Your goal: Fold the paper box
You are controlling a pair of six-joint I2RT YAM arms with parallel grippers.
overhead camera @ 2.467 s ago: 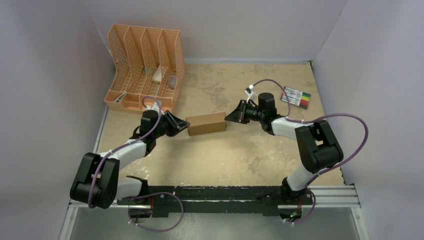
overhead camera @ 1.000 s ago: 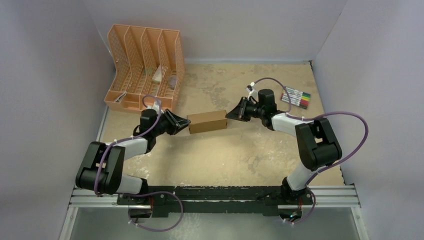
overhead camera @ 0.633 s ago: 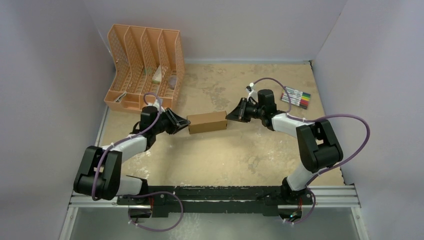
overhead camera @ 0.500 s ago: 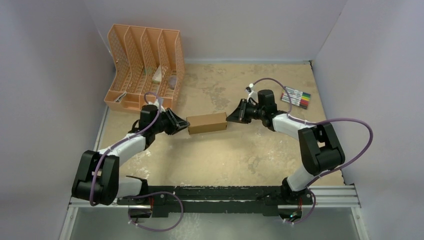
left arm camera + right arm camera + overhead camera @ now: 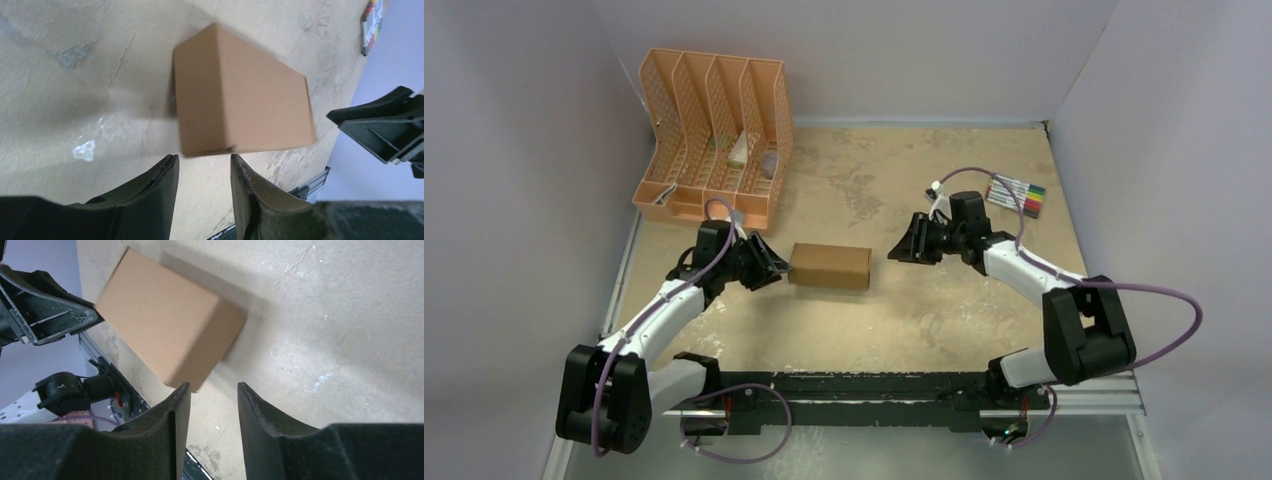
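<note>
Saw small plain brown cardboard carton (image 5: 829, 266) just let go above mottled tan tabletop (image 5: 904, 310). Found L gripper (image 5: 774, 270) just beside one end, R gripper (image 5: 896, 251) nr other, both narrowly parted, holding nothing.

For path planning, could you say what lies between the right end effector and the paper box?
The top view shows only bare tabletop between right end effector and paper box.
</note>
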